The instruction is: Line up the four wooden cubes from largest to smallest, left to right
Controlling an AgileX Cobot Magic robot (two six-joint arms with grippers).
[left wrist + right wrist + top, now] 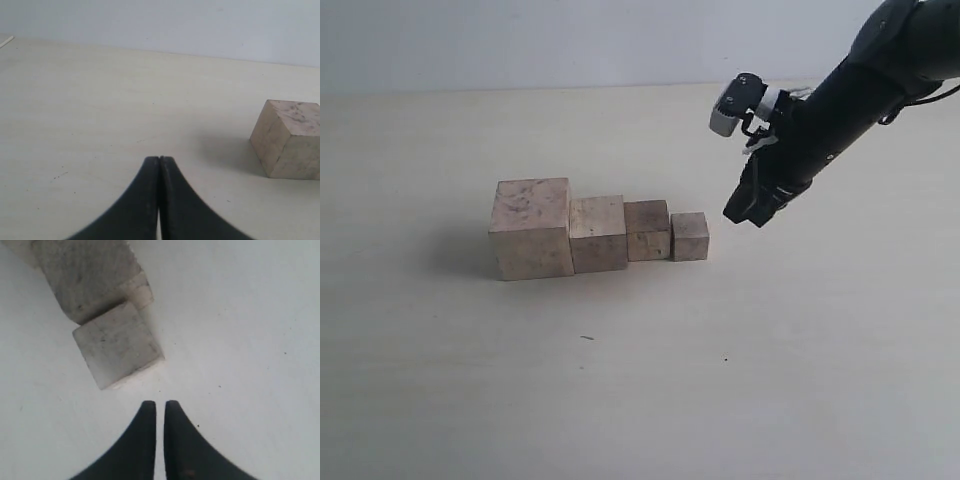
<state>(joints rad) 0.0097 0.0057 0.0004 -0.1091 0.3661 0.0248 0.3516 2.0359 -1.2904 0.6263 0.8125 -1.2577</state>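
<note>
Four wooden cubes stand in a touching row on the pale table: the largest (530,228) at the left, then a smaller one (597,232), a third (647,230), and the smallest (689,236) at the right end. My right gripper (745,215) hangs just right of the smallest cube and above the table, apart from it. In the right wrist view its fingers (160,405) are shut with only a sliver between them and nothing held; the smallest cube (117,344) lies ahead. My left gripper (159,159) is shut and empty, with the largest cube (289,145) off to one side.
The table (720,380) is a plain pale surface that ends at a light wall (570,40) at the back. The left arm does not appear in the exterior view.
</note>
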